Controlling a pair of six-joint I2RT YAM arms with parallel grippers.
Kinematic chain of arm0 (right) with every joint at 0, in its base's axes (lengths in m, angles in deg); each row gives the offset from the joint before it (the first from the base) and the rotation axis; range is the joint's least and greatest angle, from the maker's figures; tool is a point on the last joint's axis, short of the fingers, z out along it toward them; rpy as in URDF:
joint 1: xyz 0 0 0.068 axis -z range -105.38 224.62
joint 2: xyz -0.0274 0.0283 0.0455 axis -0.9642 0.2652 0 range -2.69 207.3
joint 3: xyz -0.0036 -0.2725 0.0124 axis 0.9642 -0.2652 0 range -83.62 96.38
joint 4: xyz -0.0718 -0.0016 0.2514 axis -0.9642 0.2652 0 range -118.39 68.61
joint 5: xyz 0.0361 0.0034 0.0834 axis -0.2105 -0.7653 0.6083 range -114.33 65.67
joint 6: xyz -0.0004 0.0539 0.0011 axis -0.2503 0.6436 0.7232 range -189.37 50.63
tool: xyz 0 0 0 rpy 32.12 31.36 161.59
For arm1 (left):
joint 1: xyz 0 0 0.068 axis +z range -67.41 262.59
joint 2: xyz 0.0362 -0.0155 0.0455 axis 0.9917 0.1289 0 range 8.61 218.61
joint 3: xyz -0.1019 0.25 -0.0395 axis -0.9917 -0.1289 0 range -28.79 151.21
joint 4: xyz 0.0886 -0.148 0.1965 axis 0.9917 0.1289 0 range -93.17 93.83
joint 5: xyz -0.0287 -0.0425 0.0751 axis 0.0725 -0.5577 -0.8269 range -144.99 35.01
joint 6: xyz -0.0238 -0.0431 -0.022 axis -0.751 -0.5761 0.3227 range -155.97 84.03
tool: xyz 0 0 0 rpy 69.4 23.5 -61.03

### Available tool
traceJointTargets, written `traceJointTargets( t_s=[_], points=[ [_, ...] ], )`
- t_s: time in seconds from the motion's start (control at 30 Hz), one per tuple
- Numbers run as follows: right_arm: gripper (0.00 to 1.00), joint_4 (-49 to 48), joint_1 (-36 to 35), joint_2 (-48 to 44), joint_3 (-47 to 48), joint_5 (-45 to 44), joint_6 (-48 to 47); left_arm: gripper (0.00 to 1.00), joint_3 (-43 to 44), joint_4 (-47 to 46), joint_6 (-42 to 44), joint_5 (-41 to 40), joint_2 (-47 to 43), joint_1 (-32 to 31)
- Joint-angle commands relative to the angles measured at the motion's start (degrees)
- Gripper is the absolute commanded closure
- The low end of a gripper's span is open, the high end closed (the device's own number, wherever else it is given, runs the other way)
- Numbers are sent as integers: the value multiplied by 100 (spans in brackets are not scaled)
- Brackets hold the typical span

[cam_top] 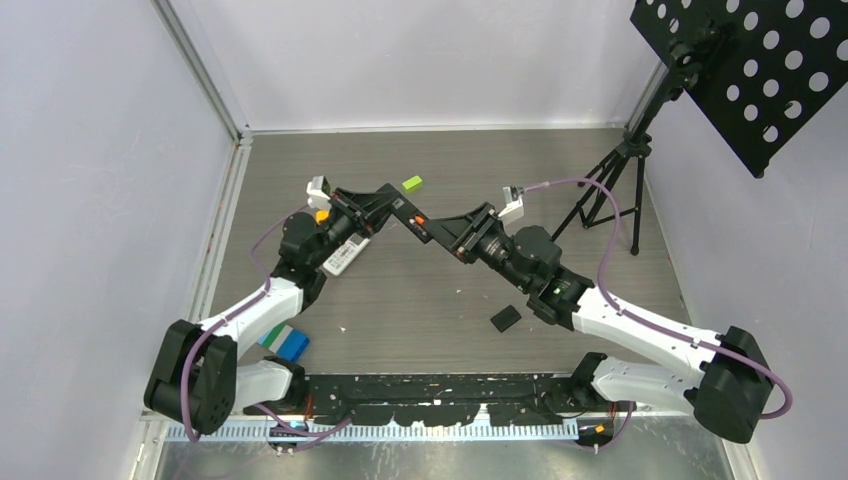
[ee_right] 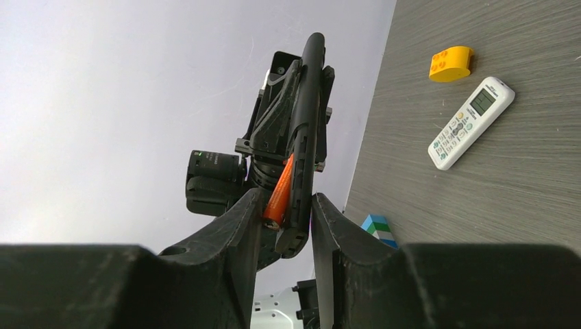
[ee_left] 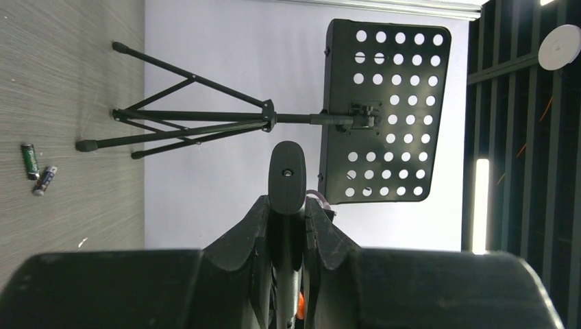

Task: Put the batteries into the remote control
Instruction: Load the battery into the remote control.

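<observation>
A music stand [cam_top: 745, 85], green block [cam_top: 412, 183] and blue block [cam_top: 290, 343] sit apart.

High rear overview of table [cam_top: 420, 300]; close wrist views face to face across the black remote [ee_right: 308, 103]

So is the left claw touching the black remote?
Touching. The left wrist view shows the left claw with both fingers pressed against the black remote.
</observation>
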Motion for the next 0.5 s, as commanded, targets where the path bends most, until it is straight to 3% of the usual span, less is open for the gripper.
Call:
traceJointTargets(
  t_s=[0.0,0.47],
  points=[
    [65,-130,31,148,234,-131,20,100,101,-266,77,41,-201,21],
    [74,280,122,498,433,-25,204,100,244,-274,282,268,-207,21]
  ],
)
